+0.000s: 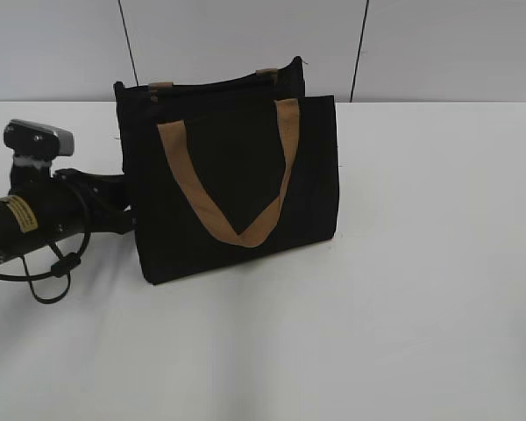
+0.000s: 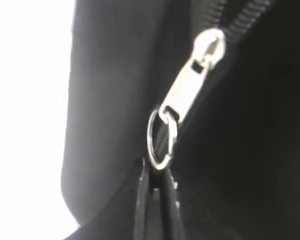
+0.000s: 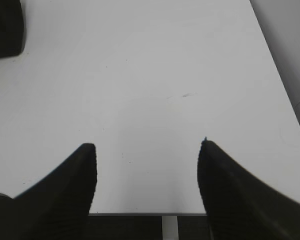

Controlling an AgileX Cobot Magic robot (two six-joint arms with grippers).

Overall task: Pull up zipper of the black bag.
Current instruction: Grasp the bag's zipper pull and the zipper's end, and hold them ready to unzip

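The left gripper (image 2: pixel 157 187) has its two thin dark fingertips (image 2: pixel 141 200) pressed nearly together just under the round ring of the zipper (image 2: pixel 190 90), seemingly pinched on the ring's lower rim. The pull is a small silver tab hanging from a rounded slider; above the slider the black toothed track runs up and away along the edge of the black bag (image 1: pixel 232 184). The bag's fabric is plain matt black and fills most of the left wrist view.

In the exterior view the bag stands upright on the white table (image 1: pixel 421 289), boxy, with a tan strap handle (image 1: pixel 237 189) hanging in a V down its front panel and two tan tabs at its top edge. The left arm (image 1: pixel 53 210) reaches in against the bag's left side.

The right gripper (image 3: pixel 146 175) is well apart from the bag, its ribbed black jaws spread wide over bare table, holding nothing.
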